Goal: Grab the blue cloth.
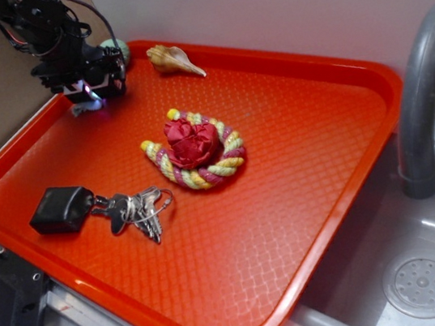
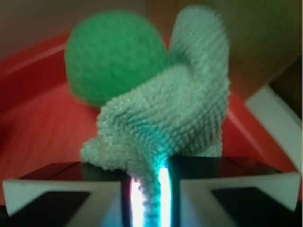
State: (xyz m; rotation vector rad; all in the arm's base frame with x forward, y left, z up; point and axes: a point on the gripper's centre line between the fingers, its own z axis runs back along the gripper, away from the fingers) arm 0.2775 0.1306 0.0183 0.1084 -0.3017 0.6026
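While the gripper (image 2: 150, 198) sits low at the bottom centre of the wrist view, its jaws stand drawn almost together with a fold of the blue cloth (image 2: 170, 109) pinched in the narrow lit gap between them, so it is holding the cloth rather than reaching for it. From that pinch the pale terry fabric rises up the middle of the frame and flares toward the upper right, its long axis running straight away from the jaws, so the bulk of the cloth lies directly ahead of the tool and not to either side. Just behind the cloth, at upper left of the wrist view, sits the green ball (image 2: 111, 56), close enough that I cannot tell whether the two touch. In the exterior view the gripper (image 1: 87, 102) hangs at the upper left of the frame over the far-left corner of the red tray (image 1: 305, 199), and only a small pale scrap of the blue cloth (image 1: 82, 108) shows beneath it, with the green ball (image 1: 120, 48) peeking out just beyond. Further out lie a seashell (image 1: 172, 59) near the tray's top rim, the rope-ringed red flower (image 1: 193, 148) at centre, and the key bunch (image 1: 97, 209) at lower left. Judging from the grip, what remains is a straight lift.
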